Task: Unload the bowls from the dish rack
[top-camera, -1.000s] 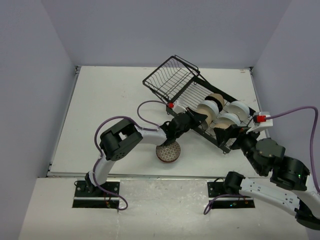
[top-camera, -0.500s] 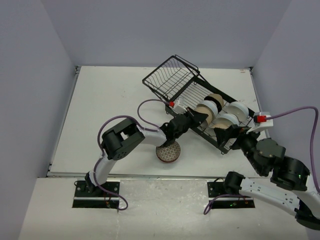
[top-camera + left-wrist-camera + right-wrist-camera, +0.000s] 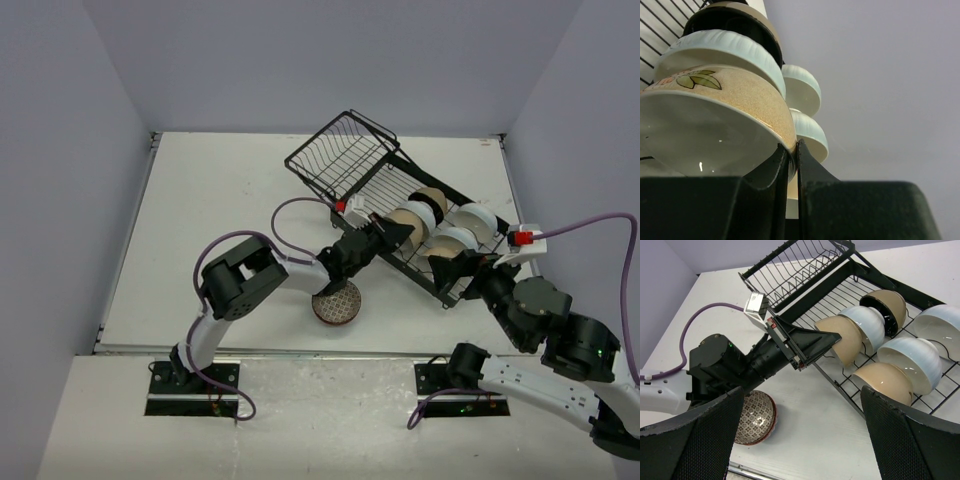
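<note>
The dish rack [image 3: 345,160] sits right of center in the top view, with a bunch of bowls [image 3: 455,238] standing on edge in its long tray. Your left gripper [image 3: 792,150] has its fingers pinched on the rim of the tan leaf-print bowl [image 3: 740,97] at the row's left end. Your right gripper [image 3: 801,395] hangs by the rack's lower right end, fingers spread wide with nothing between them. One brown patterned bowl [image 3: 337,303] sits on the table [image 3: 220,200], lower center.
</note>
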Action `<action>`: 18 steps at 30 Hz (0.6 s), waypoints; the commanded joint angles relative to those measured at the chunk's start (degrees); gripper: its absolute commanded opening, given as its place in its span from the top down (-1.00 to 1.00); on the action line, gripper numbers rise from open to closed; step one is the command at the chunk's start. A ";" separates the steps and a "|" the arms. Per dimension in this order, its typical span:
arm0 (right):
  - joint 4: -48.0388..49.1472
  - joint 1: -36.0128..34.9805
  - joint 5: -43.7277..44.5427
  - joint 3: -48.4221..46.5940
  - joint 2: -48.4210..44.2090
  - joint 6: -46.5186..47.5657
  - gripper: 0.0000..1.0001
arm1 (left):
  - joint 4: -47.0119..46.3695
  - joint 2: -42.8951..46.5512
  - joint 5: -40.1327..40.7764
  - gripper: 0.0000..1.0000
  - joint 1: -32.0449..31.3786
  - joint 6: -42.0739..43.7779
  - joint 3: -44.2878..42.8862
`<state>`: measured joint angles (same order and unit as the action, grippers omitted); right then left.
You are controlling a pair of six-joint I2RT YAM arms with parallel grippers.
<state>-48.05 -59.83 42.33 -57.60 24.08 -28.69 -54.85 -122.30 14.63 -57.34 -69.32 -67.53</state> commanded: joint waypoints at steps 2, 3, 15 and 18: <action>0.77 0.07 0.47 0.04 0.80 1.09 -0.97 | -8.34 7.24 2.41 1.00 0.21 1.29 1.69; 0.77 -0.02 0.56 0.04 0.88 1.09 -0.98 | -8.43 7.60 2.50 1.00 0.13 1.38 2.48; 0.06 0.07 5.13 -0.23 1.76 -1.55 -0.98 | -7.29 13.40 -0.04 1.00 -1.02 11.04 1.26; 0.15 0.07 4.61 -0.32 2.99 -1.64 -0.98 | -2.29 16.65 2.06 1.00 -1.98 16.21 0.29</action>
<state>-48.38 -59.83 45.15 -57.60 24.91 -29.45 -53.91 -112.22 15.11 -58.26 -60.69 -63.53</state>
